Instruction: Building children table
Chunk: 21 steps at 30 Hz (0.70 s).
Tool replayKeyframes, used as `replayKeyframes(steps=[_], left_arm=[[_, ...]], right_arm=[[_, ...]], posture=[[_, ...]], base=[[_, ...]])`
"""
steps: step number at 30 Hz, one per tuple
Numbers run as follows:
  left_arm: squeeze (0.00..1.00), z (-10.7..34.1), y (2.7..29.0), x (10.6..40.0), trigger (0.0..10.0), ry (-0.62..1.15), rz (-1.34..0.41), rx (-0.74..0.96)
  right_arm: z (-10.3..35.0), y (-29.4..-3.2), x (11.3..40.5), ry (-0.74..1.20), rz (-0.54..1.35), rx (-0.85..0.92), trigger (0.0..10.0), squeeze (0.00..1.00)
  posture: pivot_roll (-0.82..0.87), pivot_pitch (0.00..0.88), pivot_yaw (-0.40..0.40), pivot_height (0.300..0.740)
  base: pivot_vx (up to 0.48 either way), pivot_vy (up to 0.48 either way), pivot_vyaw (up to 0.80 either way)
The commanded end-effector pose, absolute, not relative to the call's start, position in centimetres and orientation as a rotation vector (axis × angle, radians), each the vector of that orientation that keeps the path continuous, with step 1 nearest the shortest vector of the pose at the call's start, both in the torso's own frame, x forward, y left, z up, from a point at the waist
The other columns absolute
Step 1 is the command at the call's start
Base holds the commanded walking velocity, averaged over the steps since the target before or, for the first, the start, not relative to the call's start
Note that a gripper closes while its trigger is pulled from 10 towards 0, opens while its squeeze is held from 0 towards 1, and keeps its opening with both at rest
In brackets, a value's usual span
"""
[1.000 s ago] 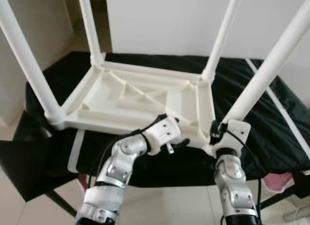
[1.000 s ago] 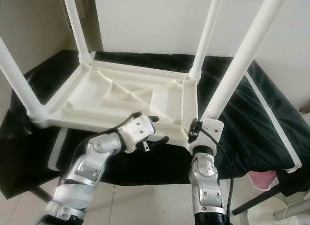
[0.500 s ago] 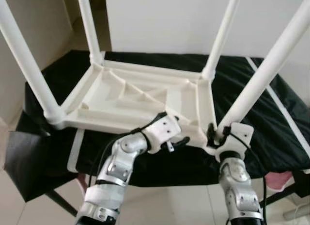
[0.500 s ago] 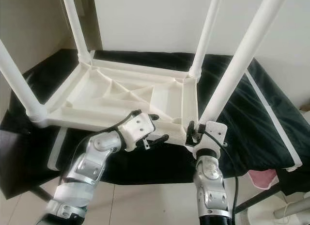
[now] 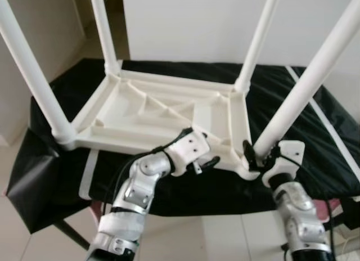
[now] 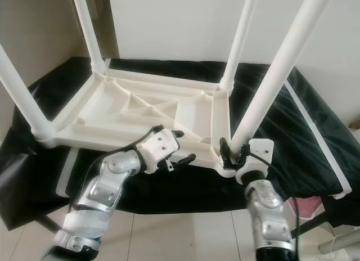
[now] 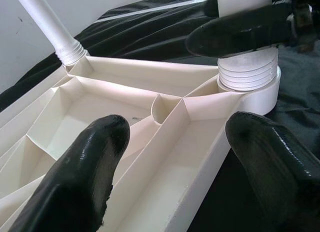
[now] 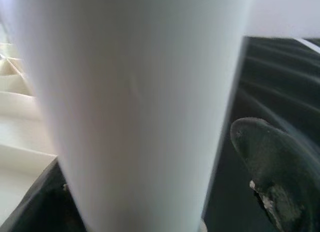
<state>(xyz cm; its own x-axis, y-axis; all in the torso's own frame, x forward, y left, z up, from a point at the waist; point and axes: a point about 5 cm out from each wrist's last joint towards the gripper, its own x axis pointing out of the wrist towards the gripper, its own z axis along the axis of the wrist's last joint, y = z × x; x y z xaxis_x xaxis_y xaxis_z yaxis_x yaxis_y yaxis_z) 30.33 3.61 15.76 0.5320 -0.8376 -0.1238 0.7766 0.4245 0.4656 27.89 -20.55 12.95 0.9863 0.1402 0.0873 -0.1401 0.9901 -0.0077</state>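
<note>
A white plastic children's table point(image 5: 157, 112) lies upside down on a black-covered surface, all its legs standing up. My left gripper point(image 5: 201, 150) is open at the near rim, one finger over the ribbed underside and one outside the edge point(image 7: 175, 162). My right gripper point(image 5: 256, 155) is open around the near right leg point(image 5: 306, 86), just above its threaded collar point(image 7: 248, 74). The right wrist view looks straight at that leg point(image 8: 135, 107), with one black finger point(image 8: 277, 172) beside it.
The black cloth point(image 5: 292, 98) covers a low stand and hangs over its front and left sides. A white strip point(image 5: 332, 131) runs across the cloth at the right. Something pink point(image 5: 332, 207) lies on the floor at the lower right. A white wall stands behind.
My right arm has swung to the right, its wrist now on the right side of the near right leg. The left gripper and the table have stayed put.
</note>
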Motion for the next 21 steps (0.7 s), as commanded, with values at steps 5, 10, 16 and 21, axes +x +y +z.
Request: replayKeyframes(steps=[5, 10, 16, 21], left_arm=[[0.00, 16.5, 4.2, 31.2, 10.0, -0.171, -0.831, 0.488], [0.00, 16.4, 4.2, 31.2, 10.0, -0.171, -0.836, 0.487], [0.00, 16.6, 3.9, 31.1, 10.0, -0.176, -0.843, 0.489], [0.00, 16.6, 4.2, 31.1, 10.0, -0.175, -0.832, 0.489]], right_arm=[[13.5, -20.9, 28.3, -0.076, 0.347, -0.065, 10.0, 0.00], [13.6, -20.9, 28.4, -0.070, 0.390, -0.089, 10.0, 0.00], [13.5, -20.6, 29.3, -0.046, 0.484, -0.134, 0.9, 0.00], [12.4, -21.0, 28.6, 0.005, 0.512, -0.127, 0.0, 0.00]], posture=[[-0.04, 0.000, -0.034, 0.740], [-0.04, 0.000, -0.034, 0.740], [-0.03, 0.000, -0.036, 0.740], [-0.02, 0.000, -0.038, 0.740]], base=[[0.000, 0.000, 0.00], [0.000, 0.000, 0.00], [0.000, 0.000, 0.00], [0.000, 0.000, 0.00]])
